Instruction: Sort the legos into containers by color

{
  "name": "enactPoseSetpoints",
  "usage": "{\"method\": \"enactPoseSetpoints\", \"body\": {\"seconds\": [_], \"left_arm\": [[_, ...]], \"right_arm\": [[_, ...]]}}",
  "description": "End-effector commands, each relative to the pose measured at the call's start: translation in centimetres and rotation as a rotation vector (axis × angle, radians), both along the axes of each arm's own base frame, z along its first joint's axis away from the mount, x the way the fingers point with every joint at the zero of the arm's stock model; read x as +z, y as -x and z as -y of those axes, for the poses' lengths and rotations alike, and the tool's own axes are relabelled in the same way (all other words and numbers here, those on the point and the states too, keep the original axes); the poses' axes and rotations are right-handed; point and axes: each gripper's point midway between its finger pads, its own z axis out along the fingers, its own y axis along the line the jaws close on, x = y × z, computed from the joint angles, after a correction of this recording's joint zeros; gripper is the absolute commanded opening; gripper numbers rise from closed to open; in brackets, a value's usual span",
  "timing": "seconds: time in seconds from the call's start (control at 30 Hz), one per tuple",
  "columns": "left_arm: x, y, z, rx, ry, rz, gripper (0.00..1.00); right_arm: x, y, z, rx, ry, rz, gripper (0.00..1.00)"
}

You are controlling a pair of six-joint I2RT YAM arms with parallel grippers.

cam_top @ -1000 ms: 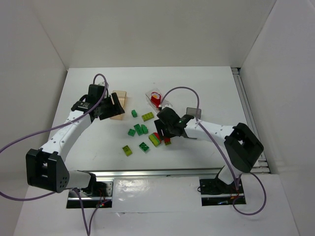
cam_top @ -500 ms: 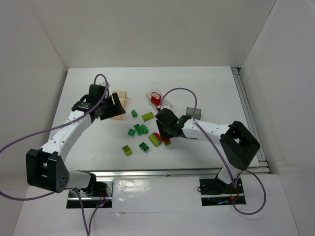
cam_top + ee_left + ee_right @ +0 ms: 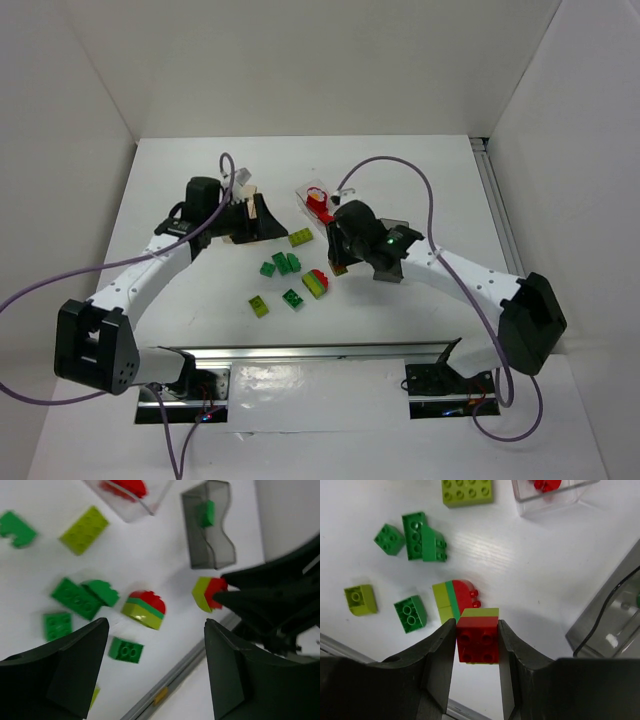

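Note:
My right gripper (image 3: 477,640) is shut on a red brick stacked on a yellow-green one (image 3: 478,639), held above the table; from above that gripper (image 3: 339,264) hangs just right of the loose legos. A red, green and yellow-green stack (image 3: 454,602) lies below it. Green bricks (image 3: 287,263) and yellow-green bricks (image 3: 299,238) are scattered mid-table. My left gripper (image 3: 155,670) is open with nothing between its fingers; from above it (image 3: 256,222) covers most of the tan container (image 3: 265,211). The clear container (image 3: 318,200) holds red pieces. A green brick lies in the dark grey container (image 3: 207,530).
A metal rail (image 3: 330,350) runs along the table's near edge. White walls close in the table at the back and on both sides. The dark grey container (image 3: 398,228) sits partly behind my right arm, whose cable loops over it.
My right gripper shut on the red and yellow-green stack and lifted it, moving back toward the containers. My left arm swung right over the tan container and its jaws widened a little.

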Motion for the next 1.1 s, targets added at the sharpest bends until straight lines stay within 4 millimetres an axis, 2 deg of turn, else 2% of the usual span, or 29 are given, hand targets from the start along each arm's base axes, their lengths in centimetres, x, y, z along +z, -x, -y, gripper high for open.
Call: {"method": "enactPoseSetpoints", "body": {"seconds": [0.0,0.03,0.07,0.1,0.13,0.23,0.27,0.33,0.47,0.57,0.6,0.63,0.73,0.8,0.93,1.07], "left_arm": [[4.1,2.5,4.7,-0.319,0.247,0.182,0.86],[3.8,3.1,5.5,-0.360,0.287,0.170,0.86],[2.5,3.9,6.1,-0.401,0.313,0.141,0.86],[2.4,4.6,6.5,-0.452,0.347,0.143,0.86],[2.7,4.6,7.0,-0.480,0.368,0.186,0.86],[0.9,5.5,7.6,-0.531,0.415,0.137,0.83],[1.1,5.7,7.7,-0.561,0.438,0.190,0.83],[1.3,6.8,8.2,-0.624,0.485,0.192,0.83],[0.1,7.3,9.0,-0.696,0.484,0.217,0.84],[1.0,8.1,9.6,-0.772,0.527,0.252,0.85],[0.7,7.9,9.7,-0.770,0.531,0.247,0.85],[1.3,7.6,9.8,-0.777,0.531,0.277,0.85],[1.2,7.4,10.3,-0.796,0.540,0.261,0.84],[1.8,7.5,10.6,-0.810,0.546,0.285,0.84],[1.7,6.4,10.9,-0.786,0.537,0.277,0.84],[3.0,6.3,11.1,-0.790,0.571,0.316,0.83]], "right_arm": [[3.8,-1.6,-0.1,0.017,-0.107,0.050,0.29],[4.2,-2.0,-0.3,0.024,-0.136,0.054,0.29],[4.6,-2.1,-0.2,0.035,-0.168,0.041,0.29],[4.9,-2.3,-0.3,0.042,-0.191,0.044,0.29],[5.8,-2.5,-0.4,0.051,-0.223,0.060,0.29],[7.5,-2.6,-0.5,0.090,-0.316,0.055,0.29],[7.9,-2.2,-0.9,0.127,-0.351,0.038,0.29],[8.6,-2.5,-0.4,0.140,-0.391,0.037,0.29],[10.9,-1.9,-0.9,0.221,-0.525,0.012,0.29],[11.5,-2.0,-0.8,0.251,-0.608,-0.024,0.29],[12.2,-1.2,-1.2,0.303,-0.649,-0.046,0.29],[11.7,-1.1,-1.3,0.312,-0.665,-0.073,0.29],[12.2,-0.9,-1.5,0.325,-0.714,-0.082,0.29],[12.7,-0.7,-1.8,0.342,-0.737,-0.086,0.29],[12.4,-0.3,-2.1,0.367,-0.754,-0.123,0.29],[12.2,-0.3,-2.2,0.374,-0.757,-0.135,0.29]]}}
